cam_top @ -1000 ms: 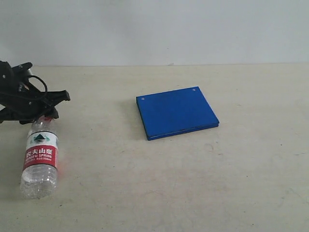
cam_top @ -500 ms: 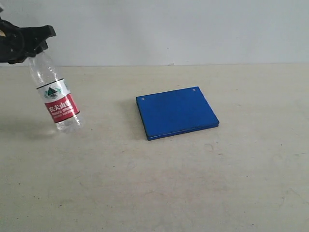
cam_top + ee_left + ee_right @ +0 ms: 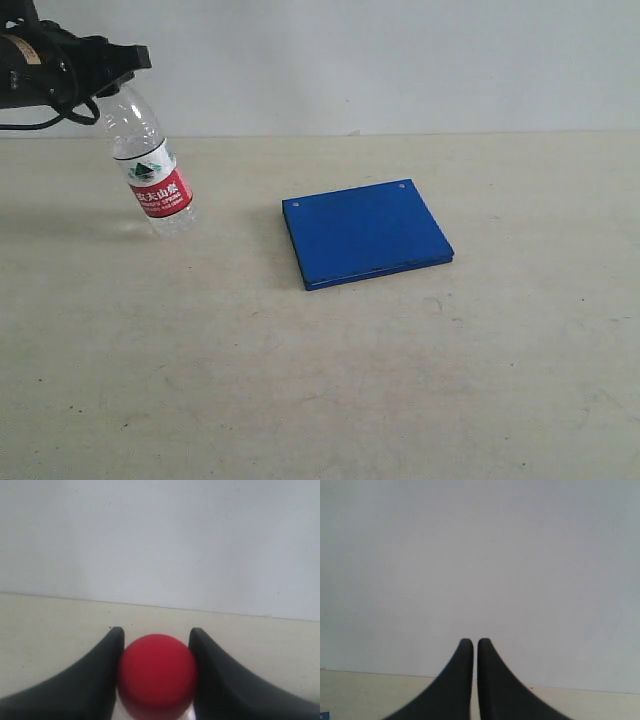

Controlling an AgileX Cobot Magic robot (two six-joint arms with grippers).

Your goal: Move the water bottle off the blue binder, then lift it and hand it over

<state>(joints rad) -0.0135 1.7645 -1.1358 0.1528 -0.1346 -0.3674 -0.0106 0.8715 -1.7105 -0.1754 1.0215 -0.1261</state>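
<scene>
The water bottle (image 3: 150,165) hangs tilted in the air at the upper left of the exterior view, its base pointing down and to the right, clear of the table. My left gripper (image 3: 112,75) is shut on its neck. In the left wrist view the red cap (image 3: 157,675) sits squeezed between the two black fingers of the left gripper (image 3: 156,636). The blue binder (image 3: 365,232) lies flat in the middle of the table with nothing on it. My right gripper (image 3: 472,644) shows only in its wrist view, shut and holding nothing, facing the wall.
The beige table (image 3: 330,380) stretches round the binder on every side. A plain pale wall (image 3: 380,60) stands behind it. A sliver of blue shows at the edge of the right wrist view.
The left gripper has lifted the bottle from lying on the table at the left up into the air, then carried it a little to the right. The binder has not moved.
</scene>
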